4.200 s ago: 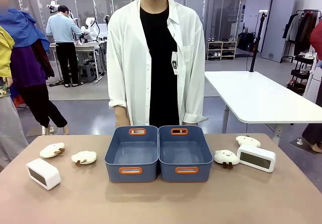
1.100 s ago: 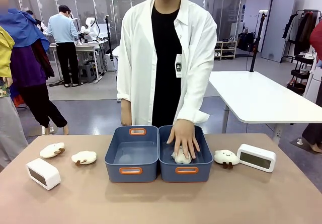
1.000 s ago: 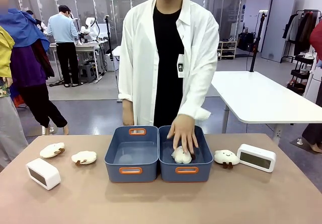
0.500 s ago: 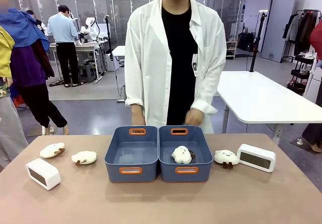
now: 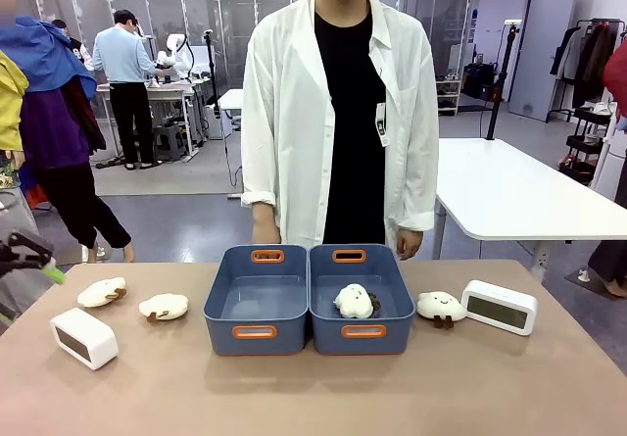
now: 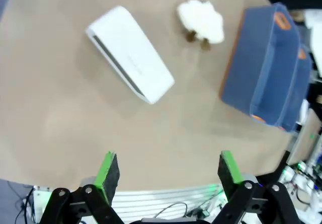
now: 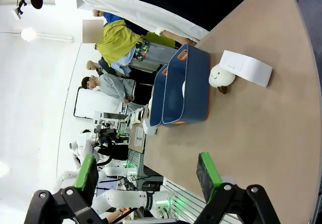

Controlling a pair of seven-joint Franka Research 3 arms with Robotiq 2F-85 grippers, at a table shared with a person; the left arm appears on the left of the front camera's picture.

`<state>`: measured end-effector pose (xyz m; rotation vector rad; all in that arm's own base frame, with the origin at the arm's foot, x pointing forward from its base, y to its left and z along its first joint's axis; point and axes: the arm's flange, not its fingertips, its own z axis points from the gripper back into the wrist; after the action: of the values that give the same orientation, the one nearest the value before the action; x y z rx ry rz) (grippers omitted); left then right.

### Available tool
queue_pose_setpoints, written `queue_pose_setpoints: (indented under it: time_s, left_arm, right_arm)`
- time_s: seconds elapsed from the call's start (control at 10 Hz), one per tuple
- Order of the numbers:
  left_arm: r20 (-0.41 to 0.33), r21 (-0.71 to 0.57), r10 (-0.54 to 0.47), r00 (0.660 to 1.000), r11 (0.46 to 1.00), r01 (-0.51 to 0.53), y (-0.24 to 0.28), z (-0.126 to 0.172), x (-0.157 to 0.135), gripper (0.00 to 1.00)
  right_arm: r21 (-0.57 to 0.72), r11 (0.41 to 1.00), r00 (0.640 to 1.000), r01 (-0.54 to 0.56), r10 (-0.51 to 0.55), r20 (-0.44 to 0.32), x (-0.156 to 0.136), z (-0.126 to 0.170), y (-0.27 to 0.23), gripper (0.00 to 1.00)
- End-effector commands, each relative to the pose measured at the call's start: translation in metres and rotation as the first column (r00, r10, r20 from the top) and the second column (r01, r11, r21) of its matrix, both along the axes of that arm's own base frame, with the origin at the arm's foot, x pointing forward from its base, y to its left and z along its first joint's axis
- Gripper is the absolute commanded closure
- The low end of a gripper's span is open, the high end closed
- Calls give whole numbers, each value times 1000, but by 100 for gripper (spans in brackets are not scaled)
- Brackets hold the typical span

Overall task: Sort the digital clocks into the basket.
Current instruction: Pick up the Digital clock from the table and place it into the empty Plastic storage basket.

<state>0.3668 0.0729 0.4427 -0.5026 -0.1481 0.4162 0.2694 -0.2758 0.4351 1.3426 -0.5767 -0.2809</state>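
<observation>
I count 2 digital clocks (image 5: pixel 83 338) (image 5: pixel 500 307), 2 baskets (image 5: pixel 223 333) (image 5: pixel 397 333), 4 plush toys (image 5: pixel 102 292) (image 5: pixel 163 306) (image 5: pixel 355 300) (image 5: pixel 441 306), 1 person (image 5: pixel 338 113) opposite me.

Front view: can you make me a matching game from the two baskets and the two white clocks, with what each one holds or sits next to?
Things:
1. left basket
2. right basket
3. left clock
4. right clock

States:
A. a plush toy sits between it and the baskets
B. holds nothing
C. two plush toys lie just beyond it
D. holds a plush toy

Pairs: 1-B, 2-D, 3-C, 4-A.
</observation>
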Motion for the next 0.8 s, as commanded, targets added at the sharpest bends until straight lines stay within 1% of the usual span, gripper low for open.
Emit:
queue_pose_setpoints:
  time_s: [0.0, 0.2, 0.3, 0.4, 0.5, 0.7]
  left_arm:
    - [-50, 94, 54, 997, 994, -49, -11, -13, 13, 0]
    - [-64, 166, 95, 993, 983, -83, -22, -30, 30, 0]
    - [-56, 203, 115, 992, 974, -101, -29, -37, 41, 0]
    - [-65, 145, 94, 993, 986, -84, -35, -36, 42, 0]
    - [-58, 145, 76, 995, 987, -67, -23, -34, 29, 0]
    - [-58, 145, 76, 995, 987, -67, -23, -34, 29, 0]
  right_arm:
    - [-6, 1000, 1000, -6, 6, 21, -3, 2, 0, 0]
    - [-6, 1000, 1000, -6, 6, 21, -3, 2, 0, 0]
    - [-6, 1000, 1000, -6, 6, 21, -3, 2, 0, 0]
    - [-6, 1000, 1000, -6, 6, 21, -3, 2, 0, 0]
    - [-6, 1000, 1000, -6, 6, 21, -3, 2, 0, 0]
    - [-6, 1000, 1000, -6, 6, 21, -3, 2, 0, 0]
